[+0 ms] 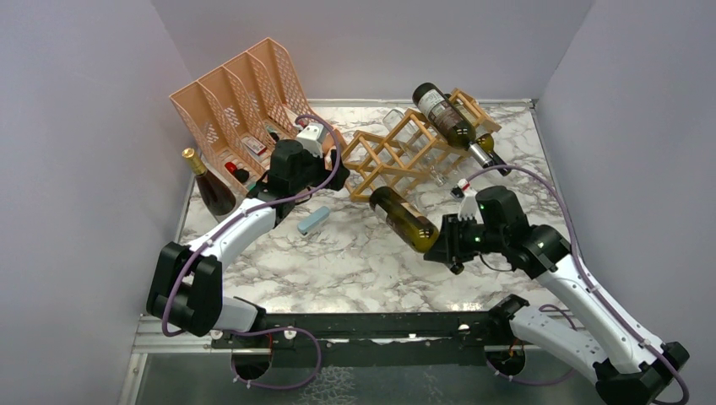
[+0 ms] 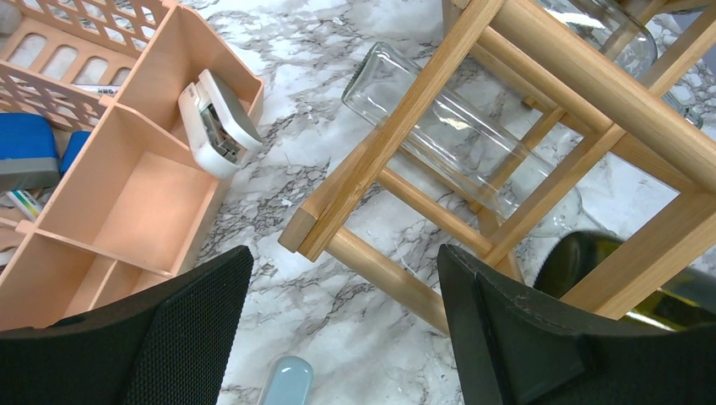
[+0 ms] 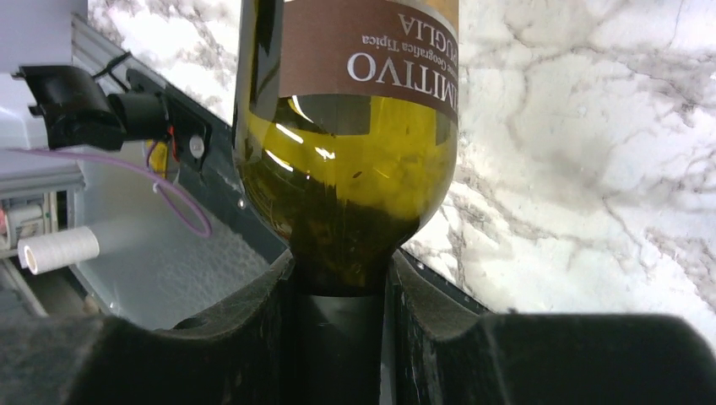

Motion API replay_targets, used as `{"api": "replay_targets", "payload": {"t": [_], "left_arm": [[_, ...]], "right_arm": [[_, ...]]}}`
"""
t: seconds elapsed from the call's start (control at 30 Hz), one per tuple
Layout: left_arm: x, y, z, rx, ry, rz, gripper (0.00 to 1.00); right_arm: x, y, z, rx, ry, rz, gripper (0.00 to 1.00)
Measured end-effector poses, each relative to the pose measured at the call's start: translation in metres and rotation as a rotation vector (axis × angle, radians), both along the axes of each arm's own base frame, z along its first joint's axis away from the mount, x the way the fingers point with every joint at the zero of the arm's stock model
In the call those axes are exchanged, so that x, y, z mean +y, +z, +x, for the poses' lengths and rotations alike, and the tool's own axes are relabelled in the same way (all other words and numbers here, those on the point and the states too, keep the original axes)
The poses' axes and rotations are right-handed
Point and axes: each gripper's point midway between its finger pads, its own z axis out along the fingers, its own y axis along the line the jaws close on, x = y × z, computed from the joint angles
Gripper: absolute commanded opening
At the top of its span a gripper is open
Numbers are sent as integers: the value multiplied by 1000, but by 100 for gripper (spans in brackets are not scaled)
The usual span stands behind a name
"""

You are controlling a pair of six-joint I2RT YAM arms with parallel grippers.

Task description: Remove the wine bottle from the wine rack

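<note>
Far left, overhead view: dark wine bottle with gold foil top [image 1: 208,184], standing upright on the marble tabletop [image 1: 355,261] beside the salmon-pink mesh file organiser [image 1: 241,101].

Left of centre: left hand [image 1: 336,165], fingers spread, empty, set about the near-left corner post of the wine rack [image 1: 414,143]. Judged to be steadying the rack, not lifting.

Lower centre-left: small pale blue object [image 1: 313,221], lying flat on the tabletop, type not clear.

Centre: wine rack, tan slat lattice, running from centre to upper right. Two clear glass bottles lie in it; one dark labelled bottle [image 1: 442,112] rests on top toward the upper right.

Centre-right: green wine bottle [image 1: 404,219], tilted, base toward the rack, neck pinched in the right hand [image 1: 446,243], fingers pressed together on it.

Progress: the green bottle appears drawn nearly or wholly clear of the rack; setting it down remains, by judgement.

View differences: the left wrist view alone shows a white stapler [image 2: 218,122] in an organiser compartment and the green bottle's base just behind a rack slat. The right wrist view alone shows the brown label [image 3: 371,46] and fingers [image 3: 253,329] closed round the dark-capped neck.
</note>
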Motion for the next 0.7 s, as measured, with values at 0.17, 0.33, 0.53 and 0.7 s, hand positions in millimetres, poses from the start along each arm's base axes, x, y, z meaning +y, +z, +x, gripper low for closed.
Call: {"api": "replay_targets", "payload": {"t": [0.17,0.33,0.53,0.7], "left_arm": [[1,0,1,-4,5,7,86],[2,0,1,-6,5,11,87],[4,4,0,-33,-8,37,93],[10,30,-6,-114,-17,55,98]], "right_arm": [[-9,-2,-19,53,11,-24,7],[-13,-5,-28,83,18,-37,7],[-10,-7,-28,104,32,-36,6],[-9,-15,-26,133,41,-56,6]]}}
